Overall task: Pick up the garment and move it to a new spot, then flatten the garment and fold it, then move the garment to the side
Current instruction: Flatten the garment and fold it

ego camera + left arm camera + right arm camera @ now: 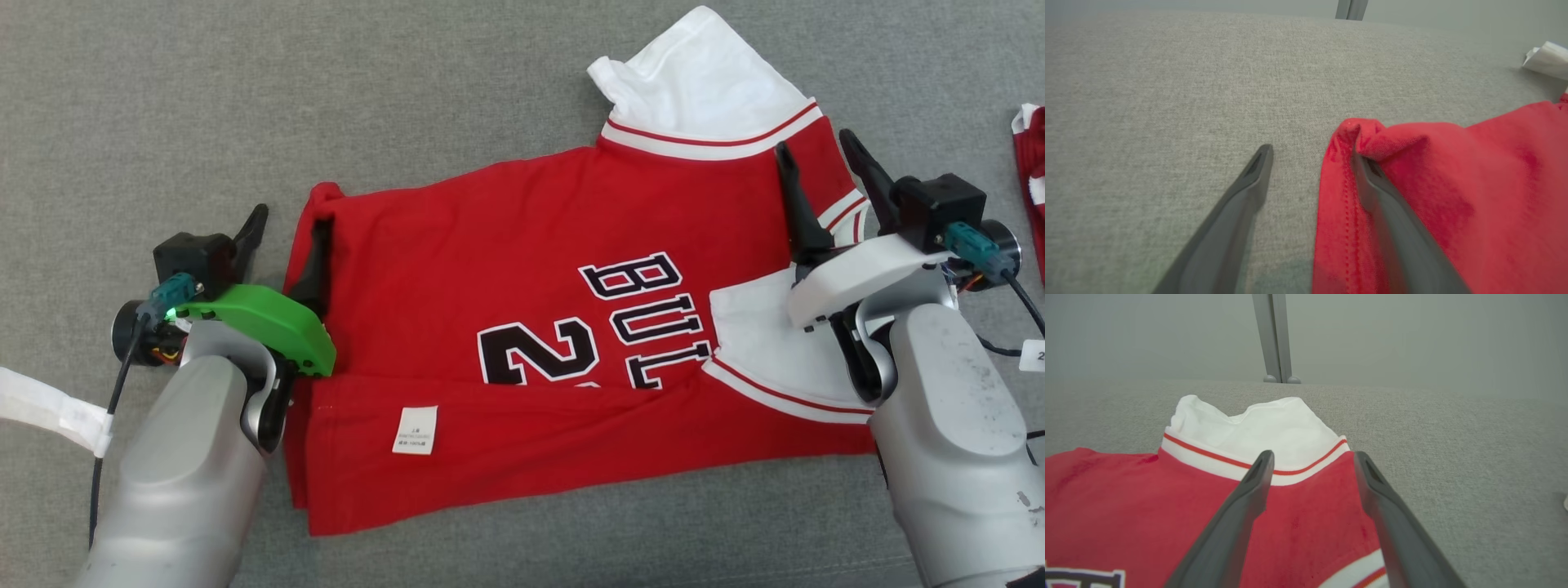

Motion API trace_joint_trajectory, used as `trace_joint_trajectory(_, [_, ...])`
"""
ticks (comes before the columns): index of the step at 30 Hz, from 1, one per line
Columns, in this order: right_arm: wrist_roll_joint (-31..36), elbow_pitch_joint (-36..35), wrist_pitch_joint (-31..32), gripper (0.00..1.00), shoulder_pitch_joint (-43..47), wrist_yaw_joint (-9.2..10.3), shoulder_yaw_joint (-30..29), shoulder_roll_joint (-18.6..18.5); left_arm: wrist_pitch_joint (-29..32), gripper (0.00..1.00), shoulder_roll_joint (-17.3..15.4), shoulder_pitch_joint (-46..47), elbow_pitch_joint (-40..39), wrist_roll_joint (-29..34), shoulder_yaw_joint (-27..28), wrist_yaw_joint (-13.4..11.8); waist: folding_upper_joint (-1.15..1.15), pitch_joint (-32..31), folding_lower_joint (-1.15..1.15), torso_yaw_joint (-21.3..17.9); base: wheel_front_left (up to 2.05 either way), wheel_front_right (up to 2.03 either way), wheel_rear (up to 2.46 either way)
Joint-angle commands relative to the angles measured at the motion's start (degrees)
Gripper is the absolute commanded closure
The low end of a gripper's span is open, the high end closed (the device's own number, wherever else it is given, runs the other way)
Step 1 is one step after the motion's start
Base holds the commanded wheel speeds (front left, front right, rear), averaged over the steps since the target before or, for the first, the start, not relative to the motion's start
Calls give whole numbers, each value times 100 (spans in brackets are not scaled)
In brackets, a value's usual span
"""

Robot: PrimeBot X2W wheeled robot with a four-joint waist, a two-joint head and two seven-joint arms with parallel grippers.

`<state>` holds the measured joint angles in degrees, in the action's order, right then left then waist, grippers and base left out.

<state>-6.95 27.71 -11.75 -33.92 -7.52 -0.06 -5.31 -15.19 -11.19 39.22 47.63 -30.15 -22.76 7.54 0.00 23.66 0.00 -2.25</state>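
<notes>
Garment (522, 269) on surface (163, 98); left pincer (292, 216) at left edge, right pincer (815, 140) over right end.

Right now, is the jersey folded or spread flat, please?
Partly folded: the jersey has its near side lapped over the lettering, inside label showing.

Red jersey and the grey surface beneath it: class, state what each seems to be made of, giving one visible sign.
Red jersey: seemingly soft knit fabric, perhaps cotton, matt; its hem shows dotted stitching and rumples softly. Grey surface: probably woven upholstery cloth, matt, with a fine flecked weave.
</notes>
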Motion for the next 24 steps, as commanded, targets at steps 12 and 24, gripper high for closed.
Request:
trace_joint_trajectory(12, [281,415,205,0,-858,8,151,-213,22,100,-19,347,451,-60,-905,-8,0,97,0,207,0,0,0])
trace_joint_trajectory(24, [959,1574,1101,0,-2319,8,-139,-593,9,100,181,403,-327,89,-116,-107,0,339,0,903,0,0,0])
